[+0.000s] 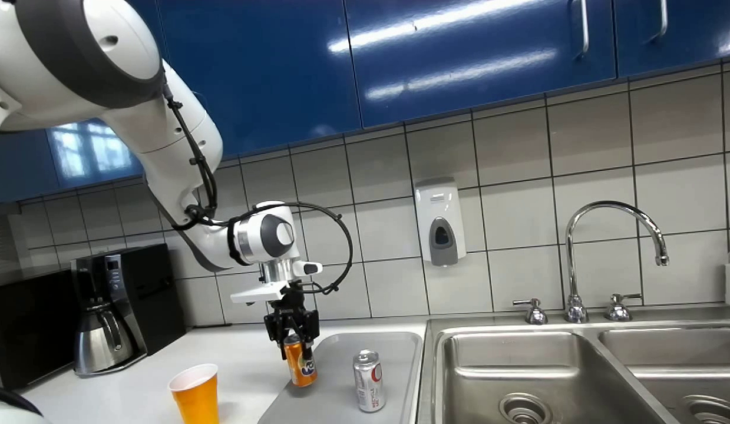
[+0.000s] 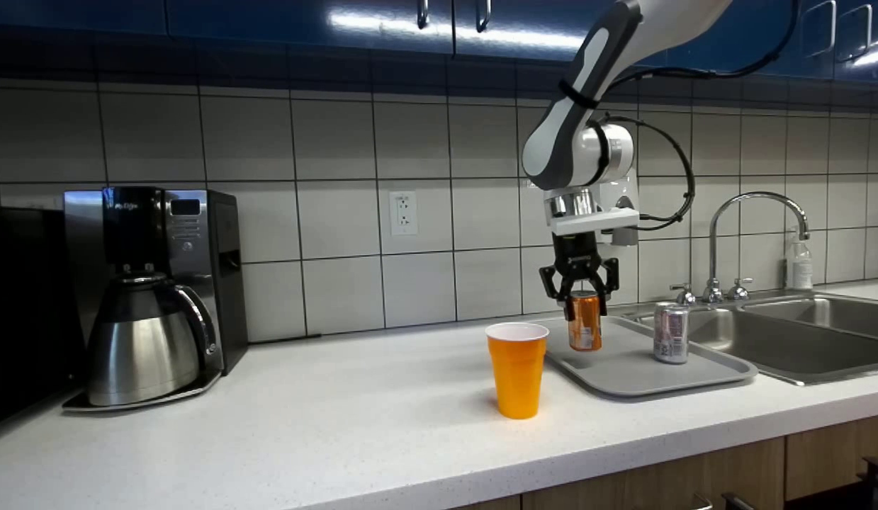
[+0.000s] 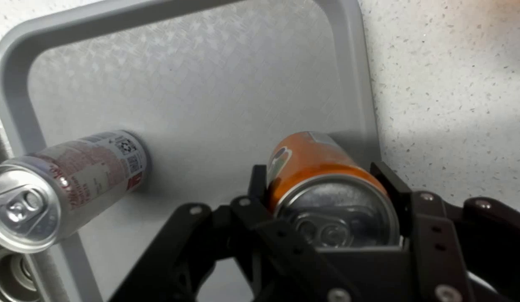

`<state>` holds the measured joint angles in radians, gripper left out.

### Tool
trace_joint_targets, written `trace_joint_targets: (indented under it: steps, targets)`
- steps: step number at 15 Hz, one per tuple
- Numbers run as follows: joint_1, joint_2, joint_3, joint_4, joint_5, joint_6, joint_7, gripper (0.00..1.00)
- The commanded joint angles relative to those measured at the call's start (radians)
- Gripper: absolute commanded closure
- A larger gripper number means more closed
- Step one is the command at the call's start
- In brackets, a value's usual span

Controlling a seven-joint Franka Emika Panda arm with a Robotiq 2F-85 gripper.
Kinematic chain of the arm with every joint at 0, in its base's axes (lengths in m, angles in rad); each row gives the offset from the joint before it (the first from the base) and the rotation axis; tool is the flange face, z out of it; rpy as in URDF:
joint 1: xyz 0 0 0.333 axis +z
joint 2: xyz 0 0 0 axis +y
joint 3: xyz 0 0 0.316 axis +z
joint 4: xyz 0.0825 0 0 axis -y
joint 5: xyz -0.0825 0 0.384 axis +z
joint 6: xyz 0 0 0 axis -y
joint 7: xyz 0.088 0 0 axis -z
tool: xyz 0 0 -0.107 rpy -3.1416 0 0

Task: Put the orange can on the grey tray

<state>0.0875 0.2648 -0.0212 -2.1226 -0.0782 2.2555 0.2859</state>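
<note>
Orange can (image 2: 586, 327), clasped in the hand (image 2: 586, 309) with its fingers (image 3: 258, 188) closed on either side near the top, hangs over the grey tray (image 2: 626, 373), close to the edge away from the sink (image 1: 518, 354). Picking up and carrying look done, so what remains, I judge, is a short lowering (the base seems just clear of the tray, though contact is hard to rule out), then letting go and lifting away. Farther out, a silver can (image 2: 671, 333) stands on the tray and an orange cup (image 2: 518, 372) on the desk (image 2: 339, 411) beside it.
</note>
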Motion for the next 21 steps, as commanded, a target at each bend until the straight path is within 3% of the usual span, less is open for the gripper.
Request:
trace_joint_targets:
  steps: [1,18,19,21]
  targets:
    - [-0.007,-0.014,-0.008,-0.019,0.001,-0.009,0.043,0.62]
    - [-0.009,0.014,-0.025,-0.030,0.004,-0.005,0.053,0.62]
    - [-0.008,0.009,-0.024,-0.033,0.005,-0.011,0.049,0.12]
    - [-0.007,0.004,-0.025,-0.039,0.004,-0.009,0.053,0.05]
